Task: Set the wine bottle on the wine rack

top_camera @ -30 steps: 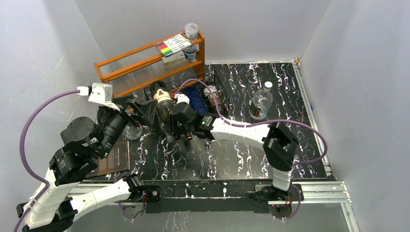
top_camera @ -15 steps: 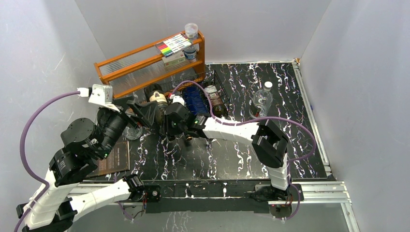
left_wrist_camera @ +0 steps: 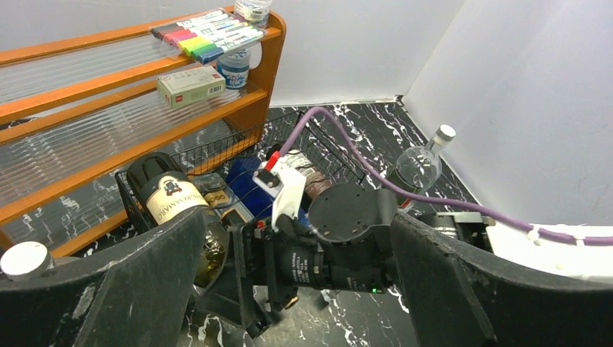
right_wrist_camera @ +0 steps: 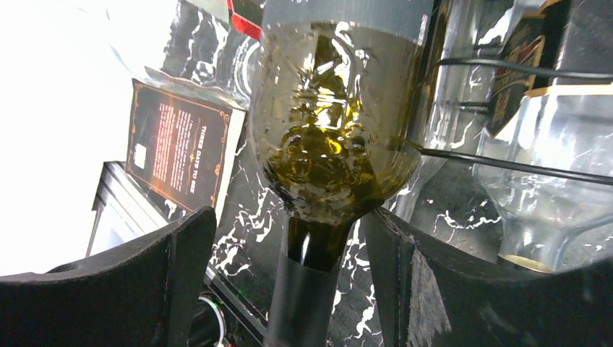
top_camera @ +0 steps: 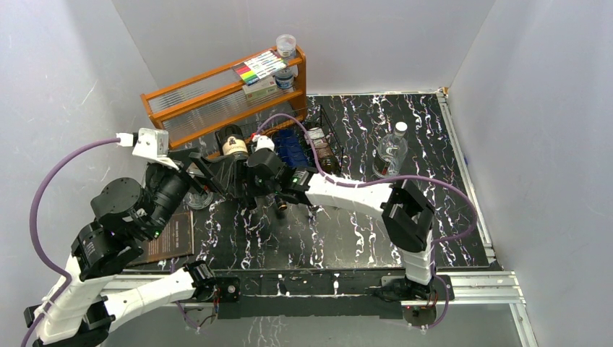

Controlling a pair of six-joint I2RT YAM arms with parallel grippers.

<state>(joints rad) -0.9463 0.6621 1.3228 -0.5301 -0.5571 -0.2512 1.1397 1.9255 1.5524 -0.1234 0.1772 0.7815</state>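
The wine bottle [top_camera: 233, 147], dark green with a cream label, lies in the leftmost cradle of the black wire wine rack [top_camera: 327, 129], base to the back and neck to the front. In the right wrist view its neck [right_wrist_camera: 312, 289] runs between my right gripper's [right_wrist_camera: 289, 285] fingers; the jaws stand apart, with a gap on the left side. From above, the right gripper [top_camera: 248, 194] sits at the bottle's neck end. My left gripper [left_wrist_camera: 289, 289] is wide open and holds nothing, hovering just left of the rack [left_wrist_camera: 217, 148], facing the bottle [left_wrist_camera: 173, 206] and the right wrist.
An orange wooden shelf [top_camera: 217, 94] with markers and a box stands behind the rack. The rack also holds a blue item [top_camera: 293, 148] and a brown bottle [top_camera: 323, 152]. A clear glass bottle [top_camera: 390, 155] stands to the right. A dark card [top_camera: 170, 235] lies and a capped clear bottle stands at the left.
The right gripper opened around the neck of the bottle in the rack. The left gripper has stayed open in place.
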